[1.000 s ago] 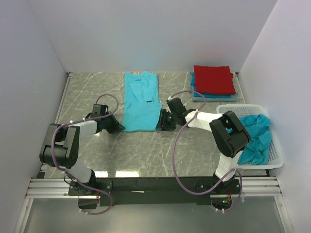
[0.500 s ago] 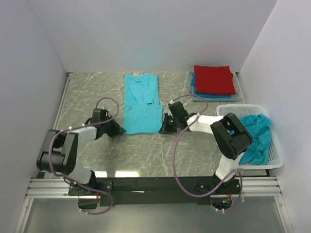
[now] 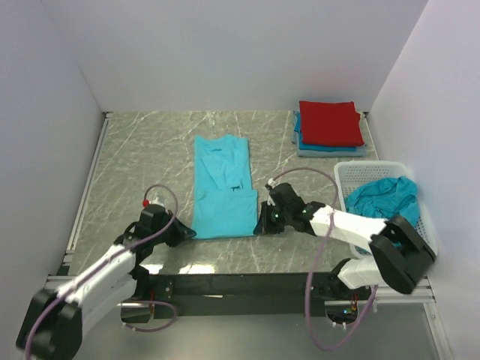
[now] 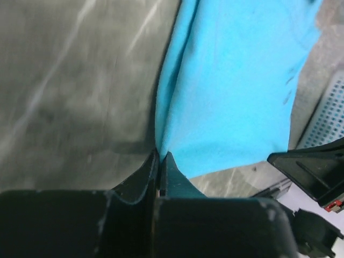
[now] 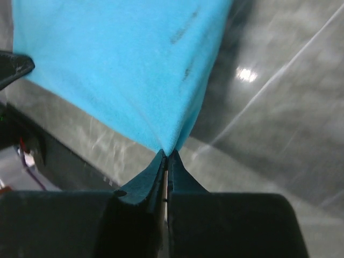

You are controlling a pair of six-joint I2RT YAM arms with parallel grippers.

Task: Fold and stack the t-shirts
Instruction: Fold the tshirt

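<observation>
Dragged nearer along the desk [image 3: 142, 157], the turquoise t-shirt [image 3: 223, 191] lay flat, with the left hand [image 3: 186, 234] and right hand [image 3: 261, 226] each clamped on one near corner.

Matt soft cloth: teal t-shirt [image 3: 223, 196]; glossy marbled table [image 3: 150, 161]; white plastic lattice basket [image 3: 367, 166].

Left hand [image 4: 160, 156], right hand [image 5: 165, 155] both clamped tight, held low.
</observation>
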